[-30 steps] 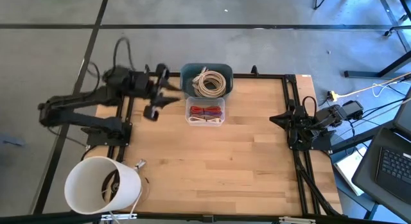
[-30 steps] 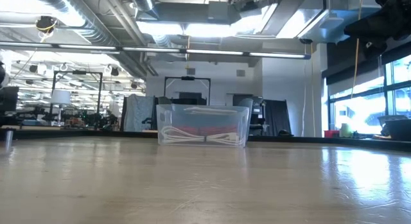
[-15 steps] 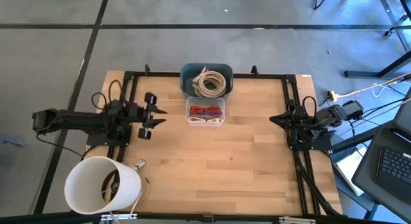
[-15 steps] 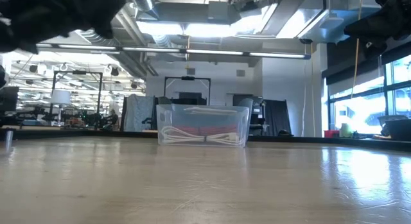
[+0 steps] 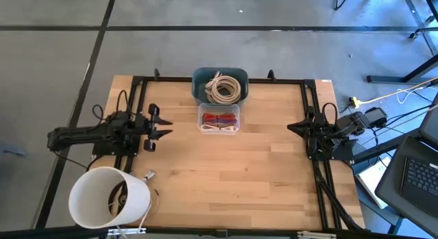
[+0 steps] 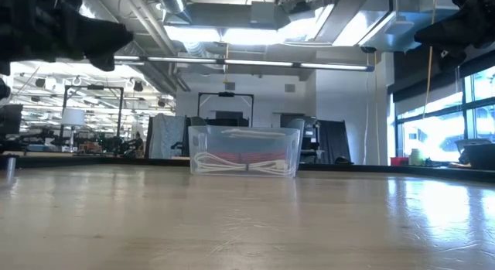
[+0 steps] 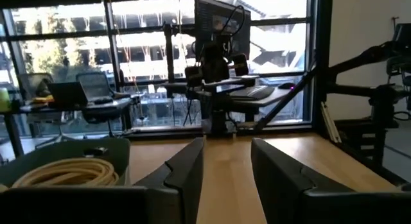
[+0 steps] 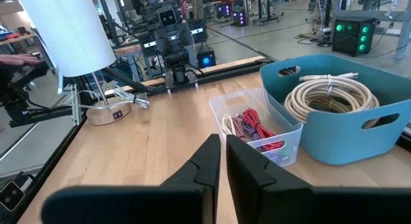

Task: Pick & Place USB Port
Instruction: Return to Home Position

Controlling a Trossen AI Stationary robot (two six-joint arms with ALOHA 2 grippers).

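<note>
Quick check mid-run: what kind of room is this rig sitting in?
Probably a robotics lab or open workshop: exposed ceiling ducts, a green-lit equipment case, and a laptop by large windows.

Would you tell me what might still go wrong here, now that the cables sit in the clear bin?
1. The left gripper, open, hangs not far from the white lampshade at the table's front-left corner; if the arm folds back, it could clip the shade.
2. The cables lie loosely in the clear bin; a loop may spring over the rim.
The right gripper waits at the right edge.
</note>
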